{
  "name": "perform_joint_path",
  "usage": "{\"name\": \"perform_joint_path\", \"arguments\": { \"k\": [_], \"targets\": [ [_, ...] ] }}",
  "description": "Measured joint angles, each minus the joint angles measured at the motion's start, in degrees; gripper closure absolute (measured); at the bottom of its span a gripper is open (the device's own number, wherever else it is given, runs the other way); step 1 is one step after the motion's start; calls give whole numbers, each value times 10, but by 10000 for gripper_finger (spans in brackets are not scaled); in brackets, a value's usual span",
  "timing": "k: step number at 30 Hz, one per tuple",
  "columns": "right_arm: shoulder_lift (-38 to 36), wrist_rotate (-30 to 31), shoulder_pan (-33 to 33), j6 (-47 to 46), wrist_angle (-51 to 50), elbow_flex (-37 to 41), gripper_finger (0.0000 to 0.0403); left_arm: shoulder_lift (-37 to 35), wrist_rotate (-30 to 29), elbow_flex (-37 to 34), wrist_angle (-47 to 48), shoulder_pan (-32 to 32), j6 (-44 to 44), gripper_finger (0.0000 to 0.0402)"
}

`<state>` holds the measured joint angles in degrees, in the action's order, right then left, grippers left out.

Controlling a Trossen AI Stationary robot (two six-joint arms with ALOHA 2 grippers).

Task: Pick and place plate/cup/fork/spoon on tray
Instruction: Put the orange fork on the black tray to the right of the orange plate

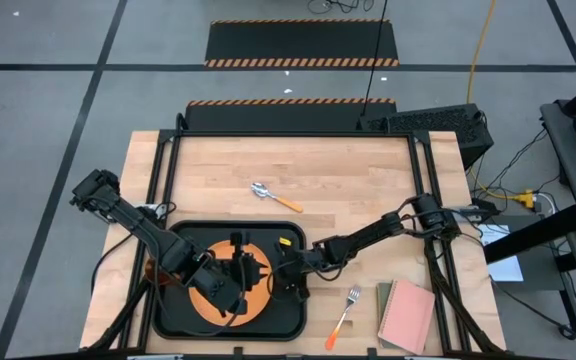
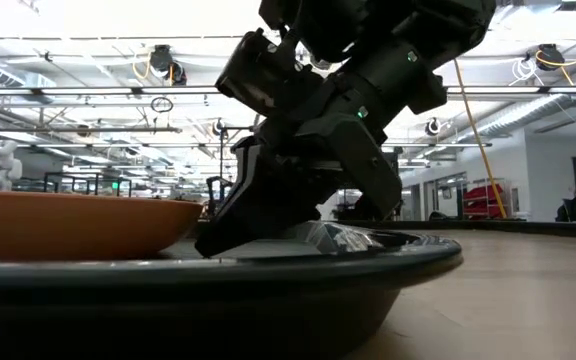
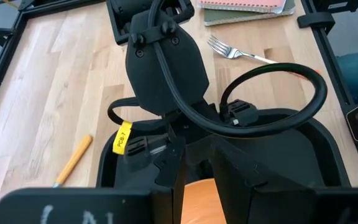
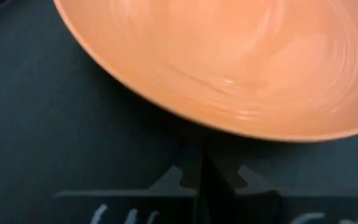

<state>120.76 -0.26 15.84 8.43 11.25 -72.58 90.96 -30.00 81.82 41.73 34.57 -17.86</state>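
Observation:
The orange plate [image 1: 208,300] lies flat inside the black tray [image 1: 173,318]. My left gripper [image 1: 230,283] hovers over the plate, open, and the plate [image 3: 199,200] shows between its fingers. My right gripper [image 2: 213,243] is shut, its tips low at the plate's right rim [image 4: 229,127]. The spoon [image 1: 273,197] lies on the table beyond the tray. The fork [image 1: 345,312] lies right of the tray. A small amber thing [image 1: 150,272], perhaps the cup, shows at the tray's left rim, mostly hidden by my left arm. My right gripper comes slanting down from the table's right side, and its shut fingertips [image 2: 208,245] stand on the tray's floor [image 4: 73,143] right beside the plate's rim [image 2: 196,215]. Whether they touch the plate, I cannot tell.
A pink notebook [image 1: 408,315] on a greenish one lies at the table's near right corner, close to the fork. Both arms crowd over the tray, with my right arm's cable loop [image 3: 272,93] just before the left wrist. Bare wood shows at the table's far side.

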Motion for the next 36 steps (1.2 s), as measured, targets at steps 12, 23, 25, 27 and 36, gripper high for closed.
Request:
{"name": "perform_joint_path", "arguments": {
  "k": [12, 23, 25, 27, 36],
  "targets": [
    [-121, 38, 14, -96, -203, 1, 400, 0, 0, 0, -5, 0, 2, 321],
    [-172, 202, 114, -464, -340, 1, 365, 0, 0, 0, -3, 21, 25, 321],
    [-171, 232, 138, -519, -334, 1, 358, 0, 0, 0, 0, 26, 29, 321],
    [-170, 267, 163, -568, -319, 1, 349, 0, 0, 0, 4, 31, 30, 321],
    [-168, 303, 248, -751, -328, 1, 331, 0, 1, -22, -23, 70, 9, 321]
  ]
}}
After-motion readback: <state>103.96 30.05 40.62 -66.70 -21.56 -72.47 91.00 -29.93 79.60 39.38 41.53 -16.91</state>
